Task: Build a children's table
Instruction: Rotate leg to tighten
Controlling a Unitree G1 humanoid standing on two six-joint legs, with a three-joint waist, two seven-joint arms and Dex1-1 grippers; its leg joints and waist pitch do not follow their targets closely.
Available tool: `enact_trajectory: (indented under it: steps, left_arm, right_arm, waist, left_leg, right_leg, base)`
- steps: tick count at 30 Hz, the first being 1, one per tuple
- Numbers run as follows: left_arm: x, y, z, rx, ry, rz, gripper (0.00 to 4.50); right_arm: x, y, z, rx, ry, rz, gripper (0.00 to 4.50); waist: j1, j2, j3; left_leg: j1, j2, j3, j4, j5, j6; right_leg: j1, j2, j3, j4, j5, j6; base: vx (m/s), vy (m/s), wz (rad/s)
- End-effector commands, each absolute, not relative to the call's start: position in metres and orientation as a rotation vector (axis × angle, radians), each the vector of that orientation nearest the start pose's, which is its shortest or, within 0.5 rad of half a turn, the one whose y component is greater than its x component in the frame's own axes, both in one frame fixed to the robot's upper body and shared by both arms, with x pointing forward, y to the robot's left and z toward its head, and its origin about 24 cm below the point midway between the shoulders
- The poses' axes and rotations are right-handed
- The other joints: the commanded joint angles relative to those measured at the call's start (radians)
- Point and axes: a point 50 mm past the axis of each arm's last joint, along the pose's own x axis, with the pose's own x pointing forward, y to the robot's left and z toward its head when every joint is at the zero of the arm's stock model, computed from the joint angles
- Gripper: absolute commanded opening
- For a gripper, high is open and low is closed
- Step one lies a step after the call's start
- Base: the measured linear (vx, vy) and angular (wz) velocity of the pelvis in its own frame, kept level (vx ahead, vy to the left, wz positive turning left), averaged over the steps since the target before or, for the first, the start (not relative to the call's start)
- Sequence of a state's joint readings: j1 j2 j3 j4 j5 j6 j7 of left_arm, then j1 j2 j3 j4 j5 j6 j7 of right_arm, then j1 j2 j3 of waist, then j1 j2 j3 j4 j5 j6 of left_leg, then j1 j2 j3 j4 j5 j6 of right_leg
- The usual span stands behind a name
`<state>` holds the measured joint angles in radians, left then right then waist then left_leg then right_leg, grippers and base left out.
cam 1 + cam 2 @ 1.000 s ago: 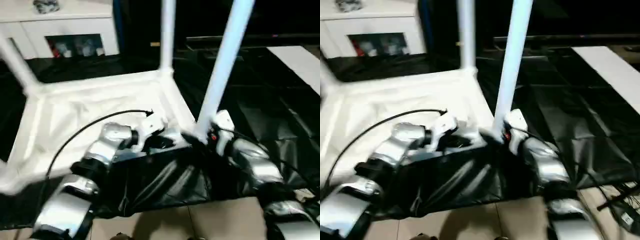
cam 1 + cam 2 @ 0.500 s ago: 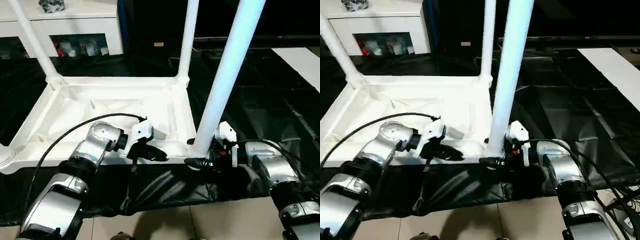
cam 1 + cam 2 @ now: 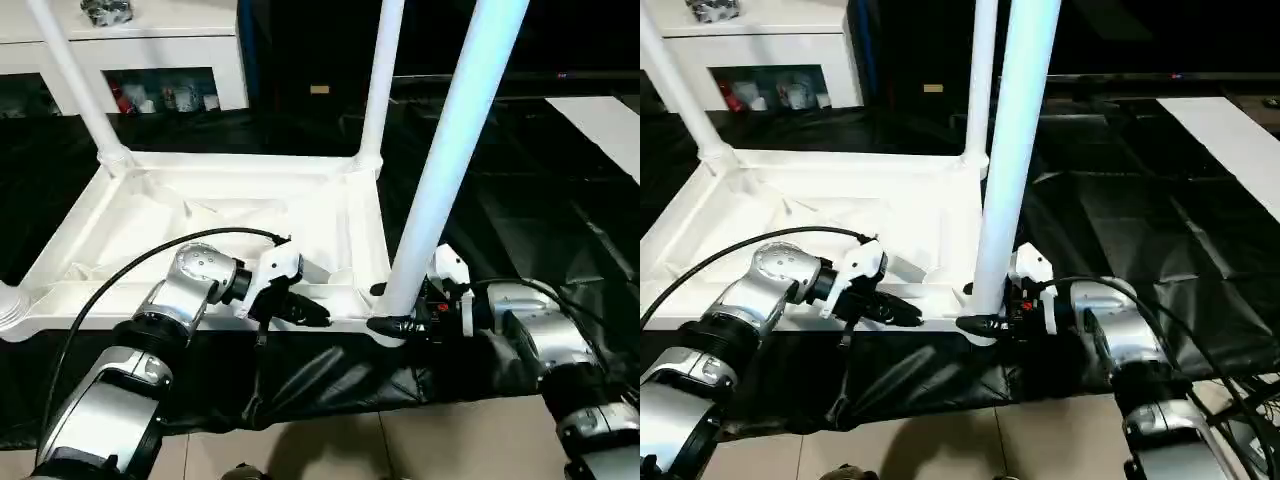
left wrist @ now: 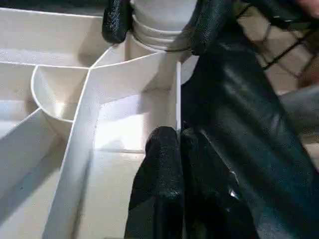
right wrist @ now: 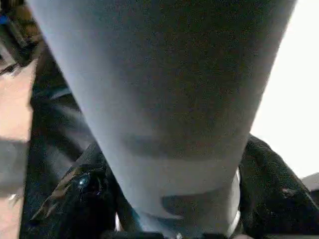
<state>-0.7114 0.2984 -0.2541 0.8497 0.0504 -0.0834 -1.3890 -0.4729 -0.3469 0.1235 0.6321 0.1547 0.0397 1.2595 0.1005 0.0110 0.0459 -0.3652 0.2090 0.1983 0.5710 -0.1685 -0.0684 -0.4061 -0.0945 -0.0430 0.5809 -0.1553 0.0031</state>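
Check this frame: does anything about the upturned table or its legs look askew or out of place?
Nothing stands out. The table top lies underside up on black sheeting, with legs standing in its corner sockets. The right gripper straddles the base of the near leg; the left gripper is shut on the top's near rim.

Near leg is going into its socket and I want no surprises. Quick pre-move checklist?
1. Right end effector around the base of the near long white tubular leg: ok, fingers either side.
2. Left end effector shut, pinching the near wall of the upside-down white plastic ribbed tabletop: ok.
3. Near leg standing in its round corner socket: ok; fully seated: cannot tell.
4. Far legs upright in their sockets: ok.
5. Black sheeting clear of the socket: cannot tell.
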Motion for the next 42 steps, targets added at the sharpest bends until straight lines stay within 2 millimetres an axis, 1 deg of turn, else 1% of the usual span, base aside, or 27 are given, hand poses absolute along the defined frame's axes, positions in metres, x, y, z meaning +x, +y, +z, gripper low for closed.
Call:
enact_trajectory:
  steps: [1,3,4,5,6,7,9,10,11,13,14,15,16,17,18,20,22,23,26,27,28,31,32,36,38,39,42]
  left_arm:
    - [0.327,0.098,0.051,0.384,0.405,-1.481,0.0]
    - [0.33,0.084,0.05,0.356,0.391,-1.416,0.0]
    - [0.331,0.078,0.05,0.345,0.388,-1.39,0.0]
    - [0.333,0.067,0.05,0.329,0.377,-1.334,0.0]
    - [0.334,0.064,0.05,0.325,0.374,-1.32,0.0]
    - [0.334,0.062,0.05,0.321,0.371,-1.306,0.0]
    - [0.334,0.05,0.049,0.311,0.366,-1.277,0.0]
    - [0.334,0.043,0.048,0.3,0.365,-1.266,0.0]
    - [0.332,0.037,0.048,0.294,0.369,-1.261,0.0]
    - [0.331,0.03,0.046,0.3,0.378,-1.243,0.0]
    - [0.329,0.027,0.044,0.31,0.384,-1.234,0.0]
    - [0.329,0.026,0.043,0.321,0.39,-1.226,0.0]
    - [0.328,0.025,0.042,0.329,0.394,-1.223,0.0]
    - [0.327,0.026,0.041,0.338,0.398,-1.226,0.0]
    - [0.327,0.026,0.04,0.338,0.398,-1.225,0.0]
    - [0.329,0.031,0.04,0.338,0.397,-1.21,0.0]
    - [0.331,0.035,0.041,0.337,0.394,-1.2,0.0]
    - [0.331,0.037,0.041,0.336,0.392,-1.199,0.0]
    - [0.334,0.055,0.044,0.323,0.386,-1.219,0.0]
    - [0.334,0.055,0.044,0.323,0.386,-1.219,0.0]
    - [0.334,0.058,0.044,0.322,0.387,-1.218,0.0]
    - [0.334,0.066,0.044,0.326,0.394,-1.248,0.0]
    - [0.332,0.077,0.044,0.341,0.411,-1.301,0.0]
    - [0.328,0.087,0.046,0.366,0.412,-1.385,0.0]
    - [0.325,0.093,0.047,0.378,0.415,-1.442,0.0]
    - [0.325,0.095,0.047,0.379,0.427,-1.451,0.0]
    - [0.324,0.103,0.048,0.395,0.439,-1.489,0.0]
  right_arm:
    - [0.299,-0.134,0.024,-0.063,0.355,1.245,2.69]
    - [0.31,-0.128,0.018,-0.03,0.353,1.036,2.68]
    - [0.314,-0.126,0.015,-0.006,0.354,0.957,2.68]
    - [0.321,-0.12,0.013,0.041,0.353,0.831,2.68]
    - [0.323,-0.118,0.013,0.052,0.354,0.802,2.67]
    - [0.324,-0.117,0.012,0.062,0.355,0.773,2.67]
    - [0.329,-0.105,0.011,0.071,0.359,0.686,2.67]
    - [0.332,-0.097,0.012,0.079,0.358,0.653,2.67]
    - [0.334,-0.09,0.013,0.081,0.356,0.631,2.67]
    - [0.337,-0.075,0.017,0.062,0.346,0.622,2.67]
    - [0.339,-0.068,0.021,0.038,0.321,0.629,2.67]
    - [0.34,-0.062,0.025,0.026,0.298,0.631,3.02]
    - [0.341,-0.06,0.027,0.02,0.282,0.631,3.02]
    - [0.343,-0.057,0.03,0.031,0.26,0.628,3.37]
    - [0.343,-0.057,0.031,0.033,0.256,0.625,3.37]
    - [0.344,-0.061,0.032,0.026,0.244,0.625,3.39]
    - [0.345,-0.066,0.033,0.015,0.235,0.627,3.6]
    - [0.345,-0.069,0.033,0.01,0.231,0.629,3.83]
    - [0.342,-0.092,0.036,-0.006,0.193,0.726,3.99]
    - [0.342,-0.092,0.036,-0.007,0.193,0.728,4.12]
    - [0.341,-0.095,0.037,-0.015,0.19,0.745,4.22]
    - [0.339,-0.106,0.037,-0.043,0.188,0.784,4.36]
    - [0.336,-0.119,0.038,-0.066,0.192,0.846,4.36]
    - [0.33,-0.131,0.04,-0.084,0.199,0.945,4.36]
    - [0.325,-0.137,0.041,-0.096,0.21,1.02,4.36]
    - [0.322,-0.14,0.041,-0.105,0.216,1.05,4.36]
    - [0.314,-0.148,0.042,-0.125,0.246,1.161,4.36]
  waist:
    - [-0.002,-0.003,-0.056]
    - [-0.012,-0.002,-0.05]
    - [-0.022,0.001,-0.047]
    - [-0.027,-0.001,-0.047]
    - [-0.03,0.002,-0.046]
    - [-0.038,-0.001,-0.046]
    - [-0.053,0.003,-0.047]
    - [-0.057,0.002,-0.048]
    - [-0.061,0.007,-0.049]
    - [-0.07,0.006,-0.047]
    - [-0.071,0.001,-0.047]
    - [-0.073,0.004,-0.046]
    - [-0.075,0.002,-0.045]
    - [-0.076,0.006,-0.044]
    - [-0.079,0.005,-0.045]
    - [-0.081,0.005,-0.046]
    - [-0.077,0.007,-0.05]
    - [-0.077,0.006,-0.052]
    - [-0.071,0.004,-0.056]
    - [-0.071,0.004,-0.056]
    - [-0.068,0.003,-0.059]
    - [-0.064,0.001,-0.061]
    - [-0.062,0.0,-0.063]
    - [-0.044,0.0,-0.064]
    - [-0.034,0.005,-0.071]
    - [-0.031,0.002,-0.071]
    - [-0.018,0.002,-0.074]
  left_leg:
    - [0.019,0.022,-0.005,-0.069,-0.327,0.029]
    - [0.025,0.02,-0.011,-0.074,-0.385,-0.005]
    - [0.028,0.015,-0.018,-0.075,-0.42,-0.019]
    - [0.028,0.013,-0.019,-0.075,-0.428,-0.022]
    - [0.029,0.013,-0.022,-0.076,-0.43,-0.028]
    - [0.032,0.01,-0.027,-0.076,-0.448,-0.034]
    - [0.03,0.006,-0.029,-0.076,-0.471,-0.022]
    - [0.027,0.006,-0.029,-0.077,-0.471,-0.02]
    - [0.026,0.006,-0.03,-0.078,-0.475,-0.019]
    - [0.03,0.004,-0.03,-0.077,-0.497,-0.008]
    - [0.031,0.004,-0.029,-0.075,-0.503,-0.005]
    - [0.034,0.002,-0.031,-0.074,-0.511,-0.002]
    - [0.033,0.003,-0.031,-0.074,-0.515,-0.001]
    - [0.035,0.002,-0.033,-0.075,-0.526,0.001]
    - [0.033,0.002,-0.034,-0.075,-0.53,0.003]
    - [0.021,0.003,-0.039,-0.081,-0.523,0.002]
    - [0.025,0.006,-0.039,-0.081,-0.507,0.007]
    - [0.023,0.008,-0.037,-0.083,-0.495,0.011]
    - [0.014,0.011,-0.031,-0.084,-0.457,0.023]
    - [0.014,0.011,-0.031,-0.084,-0.457,0.023]
    - [0.009,0.013,-0.026,-0.084,-0.412,0.034]
    - [0.005,0.012,-0.022,-0.08,-0.351,0.05]
    - [0.007,0.011,-0.018,-0.076,-0.331,0.058]
    - [0.013,0.018,-0.005,-0.064,-0.289,0.084]
    - [0.001,0.021,-0.008,-0.062,-0.216,0.093]
    - [0.0,0.02,-0.006,-0.057,-0.19,0.101]
    - [0.003,0.019,-0.004,-0.052,-0.166,0.111]
  right_leg:
    - [0.04,-0.041,0.02,-0.067,-0.328,-0.239]
    - [0.031,-0.044,0.021,-0.079,-0.454,-0.199]
    - [0.029,-0.047,0.016,-0.087,-0.539,-0.171]
    - [0.03,-0.045,0.014,-0.092,-0.575,-0.152]
    - [0.028,-0.048,0.013,-0.095,-0.599,-0.14]
    - [0.025,-0.045,0.006,-0.104,-0.643,-0.115]
    - [0.023,-0.041,0.001,-0.114,-0.643,-0.098]
    - [0.025,-0.041,0.001,-0.113,-0.635,-0.098]
    - [0.024,-0.041,0.0,-0.113,-0.622,-0.103]
    - [0.021,-0.038,-0.007,-0.122,-0.621,-0.102]
    - [0.018,-0.039,-0.008,-0.123,-0.625,-0.102]
    - [0.016,-0.04,-0.011,-0.127,-0.643,-0.099]
    - [0.015,-0.04,-0.013,-0.128,-0.651,-0.096]
    - [0.016,-0.04,-0.018,-0.133,-0.664,-0.087]
    - [0.019,-0.041,-0.024,-0.133,-0.663,-0.082]
    - [0.029,-0.043,-0.028,-0.131,-0.649,-0.075]
    - [0.027,-0.047,-0.023,-0.128,-0.605,-0.094]
    - [0.028,-0.045,-0.02,-0.124,-0.56,-0.114]
    - [0.035,-0.044,-0.01,-0.108,-0.445,-0.16]
    - [0.035,-0.044,-0.01,-0.108,-0.445,-0.16]
    - [0.039,-0.044,-0.004,-0.099,-0.37,-0.187]
    - [0.044,-0.047,-0.001,-0.089,-0.316,-0.211]
    - [0.045,-0.044,-0.001,-0.087,-0.296,-0.221]
    - [0.041,-0.043,0.003,-0.077,-0.261,-0.249]
    - [0.053,-0.045,0.002,-0.061,-0.184,-0.259]
    - [0.051,-0.04,0.003,-0.053,-0.128,-0.27]
    - [0.053,-0.039,0.004,-0.042,-0.067,-0.292]
  base:
    - [0.0,0.0,0.0]
    - [0.0,0.0,0.0]
    - [0.0,0.0,0.0]
    - [-0.052,0.008,-0.07]
    - [-0.055,0.017,-0.1]
    - [-0.055,0.017,-0.1]
    - [0.0,0.0,0.0]
    - [0.0,0.0,0.0]
    - [0.0,0.0,0.0]
    - [0.0,0.0,0.0]
    - [0.0,0.0,0.0]
    - [0.0,0.0,0.0]
    - [0.0,0.0,0.0]
    - [0.0,0.0,0.0]
    - [0.0,0.0,0.0]
    - [0.0,0.0,0.0]
    - [0.0,0.0,0.0]
    - [0.0,0.0,0.0]
    - [0.0,0.0,0.0]
    - [0.0,0.0,0.0]
    - [0.0,0.0,0.0]
    - [0.0,0.0,0.0]
    - [0.0,0.0,0.0]
    - [0.051,-0.035,0.09]
    - [0.026,-0.019,0.03]
    - [0.0,0.0,0.0]
    - [0.0,0.0,0.0]
